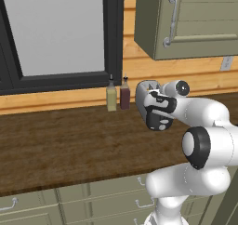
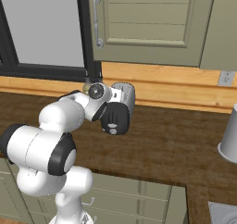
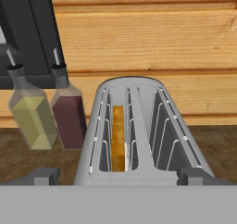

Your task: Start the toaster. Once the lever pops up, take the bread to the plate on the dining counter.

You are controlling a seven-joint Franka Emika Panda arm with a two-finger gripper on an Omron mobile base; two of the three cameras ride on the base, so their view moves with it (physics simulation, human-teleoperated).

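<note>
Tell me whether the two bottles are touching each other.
Cannot tell. In the hand view the yellow bottle overlaps the dark red bottle; in the left base view they stand close, gap unclear.

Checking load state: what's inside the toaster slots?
In the toaster, the left slot holds the bread, standing on edge. The right slot shows bare wire guides; its bottom is out of sight.

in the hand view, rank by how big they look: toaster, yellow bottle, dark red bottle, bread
1. toaster, largest by far, though nearest the camera
2. yellow bottle and dark red bottle, about alike
3. bread, smallest; just its edge shows in the slot
</note>
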